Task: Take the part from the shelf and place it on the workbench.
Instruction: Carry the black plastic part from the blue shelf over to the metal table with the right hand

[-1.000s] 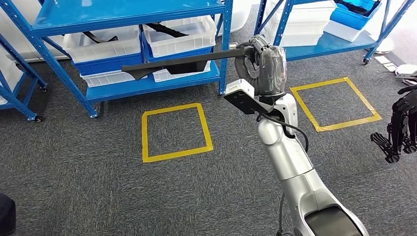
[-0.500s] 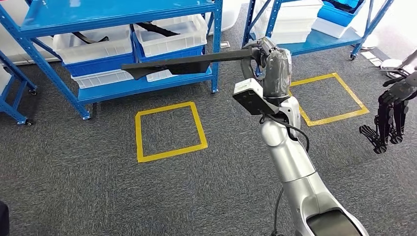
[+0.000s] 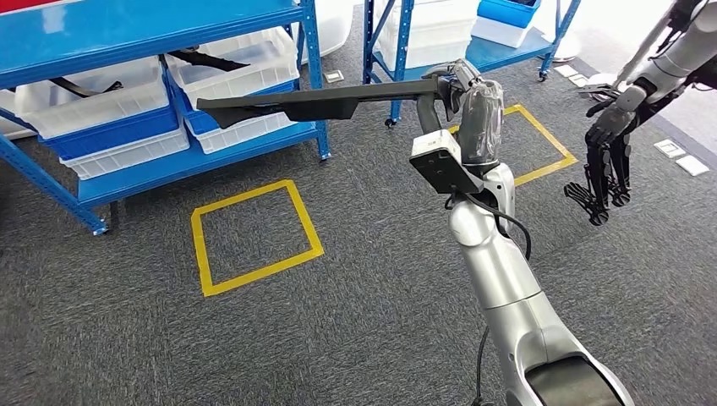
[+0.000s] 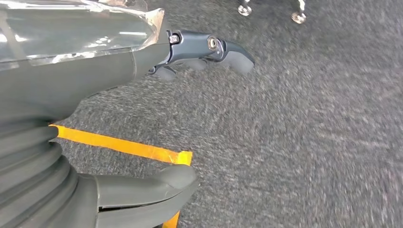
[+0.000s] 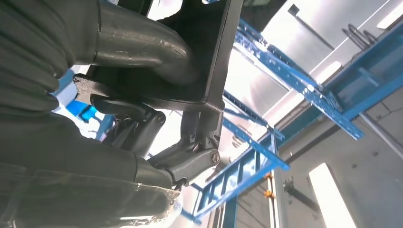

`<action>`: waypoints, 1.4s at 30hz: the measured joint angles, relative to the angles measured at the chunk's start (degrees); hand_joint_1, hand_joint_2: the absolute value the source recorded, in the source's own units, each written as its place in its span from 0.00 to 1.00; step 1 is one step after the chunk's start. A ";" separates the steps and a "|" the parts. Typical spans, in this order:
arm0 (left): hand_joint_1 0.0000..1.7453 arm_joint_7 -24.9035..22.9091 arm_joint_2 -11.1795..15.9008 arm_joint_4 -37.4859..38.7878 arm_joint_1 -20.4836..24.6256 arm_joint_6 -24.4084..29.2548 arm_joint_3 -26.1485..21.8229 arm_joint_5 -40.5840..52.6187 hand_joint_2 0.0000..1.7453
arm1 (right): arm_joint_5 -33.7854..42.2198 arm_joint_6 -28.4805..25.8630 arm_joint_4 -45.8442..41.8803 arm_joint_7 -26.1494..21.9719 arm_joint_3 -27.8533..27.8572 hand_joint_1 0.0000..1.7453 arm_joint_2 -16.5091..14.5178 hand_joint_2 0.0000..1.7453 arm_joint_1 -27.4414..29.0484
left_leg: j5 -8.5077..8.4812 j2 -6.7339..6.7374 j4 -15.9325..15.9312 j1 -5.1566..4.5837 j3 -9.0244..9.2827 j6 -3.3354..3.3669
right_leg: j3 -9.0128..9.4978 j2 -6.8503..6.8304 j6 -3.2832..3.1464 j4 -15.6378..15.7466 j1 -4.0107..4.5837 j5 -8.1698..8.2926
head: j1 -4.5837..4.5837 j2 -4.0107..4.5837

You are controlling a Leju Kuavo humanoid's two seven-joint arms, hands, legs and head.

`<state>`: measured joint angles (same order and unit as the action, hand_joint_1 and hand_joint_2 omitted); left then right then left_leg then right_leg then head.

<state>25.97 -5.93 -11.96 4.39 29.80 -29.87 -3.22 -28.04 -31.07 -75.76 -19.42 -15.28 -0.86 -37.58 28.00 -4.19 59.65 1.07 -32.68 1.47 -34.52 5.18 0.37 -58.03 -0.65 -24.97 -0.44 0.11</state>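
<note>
Right robot hand [image 3: 452, 85], raised on a smooth silver arm, with its fingers wrapped around one end of the part [image 3: 313, 103]: a long, flat, matte black piece, narrow along most of its length and broader toward the middle, held level in the air in front of the shelf [image 3: 169, 161]. In the right wrist view the thick grey thumb [image 5: 142, 47] and darker fingers [image 5: 190, 159] press against opposite faces of the part's flat black edge [image 5: 218, 52]. Left robot hand [image 4: 199, 52], covered in a grey ribbed sleeve, hangs above the floor with its dark fingers apart and nothing between them. The shelf is blue painted metal, carrying translucent white and blue plastic bins [image 3: 228, 63]; some hold similar black pieces. The floor [image 3: 338, 321] is coarse grey carpet, marked with square outlines of yellow tape [image 3: 254, 233]. At the right edge, another silver robot arm hangs with its black hand [image 3: 604, 161] pointing down.
</note>
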 joint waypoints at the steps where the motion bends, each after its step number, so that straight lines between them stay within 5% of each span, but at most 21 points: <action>1: 0.00 0.01 0.03 0.00 -0.02 0.21 -0.14 -0.14 1.00 | -0.14 -0.29 0.12 -0.01 0.05 1.00 0.00 1.00 -0.15 | 0.00 -0.53 -1.02 -0.08 0.44 0.08 | -0.31 0.56 0.35 0.00 -0.09 0.22 | 0.04 0.00; 3: 0.00 0.01 -0.07 -0.01 -0.02 0.67 -0.46 -0.54 1.00 | -0.47 -0.81 0.37 -0.01 0.36 1.00 0.14 1.00 -0.37 | -0.26 0.63 -1.62 -0.21 0.52 0.22 | -0.97 1.72 1.18 0.15 -0.11 0.71 | 0.16 0.00; 5: 0.00 -0.04 -0.16 -0.02 -0.01 0.91 -0.90 -0.89 1.00 | -1.03 -1.53 0.76 -0.01 0.92 1.00 0.53 1.00 -0.64 | -0.95 2.13 -2.47 -0.09 0.64 0.73 | -2.29 0.00 1.57 -1.48 0.19 -0.21 | -0.06 0.00; 7: 0.00 -0.08 -0.21 -0.02 -0.14 0.99 -1.22 -1.01 1.00 | -1.53 -2.36 1.41 -0.03 1.38 1.00 0.87 1.00 -1.06 | -1.41 3.74 -2.93 -0.15 0.56 1.08 | -5.17 -3.27 1.51 -7.35 0.30 -3.21 | -0.48 0.00; 10: 0.00 -0.10 -0.22 -0.02 -0.39 1.00 -1.45 -1.04 1.00 | -1.92 -2.99 2.54 -0.08 1.82 1.00 1.28 1.00 -1.13 | -1.48 6.16 -2.89 -0.34 0.30 1.16 | -8.46 -4.54 2.01 -15.87 0.09 -6.43 | -0.71 0.00; 11: 0.00 -0.11 -0.22 -0.02 -0.40 1.00 -1.53 -1.03 1.00 | -2.11 -3.22 2.86 -0.10 2.04 1.00 1.45 1.00 -1.10 | -1.48 6.92 -2.87 -0.35 0.30 1.15 | -7.60 -4.75 2.45 -14.92 0.01 -5.97 | -0.73 0.00; 14: 0.00 -0.15 -0.27 -0.02 -0.36 1.00 -1.71 -1.00 1.00 | -2.69 -4.12 3.46 -0.18 2.76 1.00 2.08 1.00 -1.29 | -1.34 8.85 -2.81 -0.54 0.50 0.87 | -0.48 -7.77 3.30 -2.79 0.00 -2.16 | -0.73 0.00; 16: 0.00 -0.19 -0.25 -0.02 -0.35 1.02 -1.80 -0.96 1.00 | -2.88 -4.59 3.73 -0.27 3.14 1.00 2.48 1.00 -1.46 | -1.25 9.80 -2.70 -0.88 0.59 0.41 | 1.53 -9.10 2.66 1.24 0.35 -0.95 | -0.63 0.00; 18: 0.00 -0.24 -0.22 -0.03 -0.33 1.03 -1.91 -0.92 1.00 | -3.33 -5.32 3.98 -0.39 3.68 1.00 3.01 1.00 -1.56 | -1.19 10.78 -2.70 -0.95 0.64 -0.09 | 1.26 -7.87 1.83 1.33 0.30 -0.56 | -0.53 0.00; 20: 0.00 -0.31 -0.23 -0.03 -0.29 1.03 -2.03 -0.76 1.00 | -4.54 -6.63 4.14 -0.45 4.37 1.00 3.51 1.00 -1.73 | 0.22 9.57 -1.34 -0.65 0.13 -0.65 | 1.16 -6.62 1.07 1.54 -0.28 -0.15 | -0.44 0.00; 23: 0.00 -0.42 -0.19 -0.02 -0.39 0.98 -2.12 -0.30 1.00 | -7.68 -7.98 4.26 -0.42 5.47 1.00 3.83 1.00 -1.92 | 5.54 5.29 7.04 -0.27 -3.40 -1.16 | 0.80 -5.08 0.16 1.66 -0.61 0.32 | -0.25 0.00; 26: 0.00 -0.62 -0.09 -0.02 -0.52 0.67 -2.15 0.16 1.00 | -10.95 -8.20 4.29 -0.44 7.37 1.00 4.10 1.00 -1.62 | 7.65 4.15 14.07 -0.24 -6.61 -1.27 | 0.54 -3.28 -0.07 1.56 -0.46 0.48 | -0.19 0.00; 28: 0.00 -0.72 -0.05 -0.02 -0.53 0.34 -2.15 0.49 1.00 | -12.42 -8.23 4.29 -0.74 9.04 1.00 4.55 1.00 -1.41 | 4.99 3.85 11.19 -0.11 -5.16 -1.13 | 0.53 -1.93 -0.06 1.33 -0.46 0.51 | -0.18 0.00; 30: 0.00 -0.80 0.06 -0.02 -0.49 0.05 -2.14 0.92 1.00 | -13.06 -8.25 4.29 -1.62 10.74 1.00 5.10 1.00 -1.35 | 1.43 1.55 3.81 0.33 -1.55 -0.97 | 0.34 -0.61 0.03 0.89 -0.41 0.51 | -0.18 0.00; 33: 0.00 -1.00 0.24 0.00 -0.42 -0.31 -2.08 1.50 1.00 | -13.17 -8.39 4.38 -3.61 13.34 1.00 6.00 1.00 -1.45 | 0.48 -1.39 -0.83 0.46 0.43 -0.82 | -0.84 1.43 1.04 0.50 -0.41 0.97 | -0.36 0.00; 35: 0.00 -1.11 0.27 -0.01 -0.23 -0.40 -2.05 1.82 1.00 | -13.08 -8.51 4.40 -4.59 14.93 1.00 6.60 1.00 -1.26 | 0.07 0.06 -1.31 0.19 0.48 -0.10 | -1.54 2.32 2.02 0.70 -0.59 1.45 | -0.38 0.00; 37: 0.00 -1.16 0.27 -0.02 0.02 -0.45 -2.03 2.18 1.00 | -13.33 -8.56 4.40 -5.08 16.36 1.00 7.26 1.00 -1.18 | -0.58 1.70 -2.10 0.18 0.70 0.84 | -2.97 -0.07 2.22 -1.41 -0.32 0.39 | -0.56 -0.01; 39: 0.00 -1.32 0.30 -0.02 0.09 -0.52 -2.02 2.55 1.00 | -14.00 -8.58 4.39 -5.33 17.54 1.00 7.58 1.00 -1.03 | -0.87 3.45 -2.40 0.04 0.71 1.31 | -6.27 -3.45 1.95 -8.22 -0.21 -2.67 | -0.89 -0.01; 41: 0.00 -1.60 0.32 -0.02 0.13 -0.67 -1.94 3.08 1.00 | -14.46 -8.58 4.16 -5.26 18.49 1.00 7.80 1.00 -0.20 | -0.90 5.22 -2.37 -0.10 0.58 1.37 | -9.28 -4.38 2.17 -15.11 -0.37 -5.09 | -1.03 0.00; 42: 0.00 -1.74 0.31 -0.02 0.20 -0.75 -1.84 3.35 1.00 | -14.50 -8.58 3.88 -5.08 18.90 1.00 8.06 1.00 0.39 | -0.89 6.03 -2.35 -0.13 0.54 1.37 | -9.39 -4.52 2.51 -15.93 -0.46 -5.23 | -1.03 0.00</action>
<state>24.23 -5.62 -11.98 4.58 29.05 -31.70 0.13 -42.54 -39.65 -71.89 -24.50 3.62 7.20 -37.18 27.11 1.84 57.30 0.95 -32.14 2.84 -43.91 0.66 2.89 -73.95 -1.11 -30.19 -1.48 0.11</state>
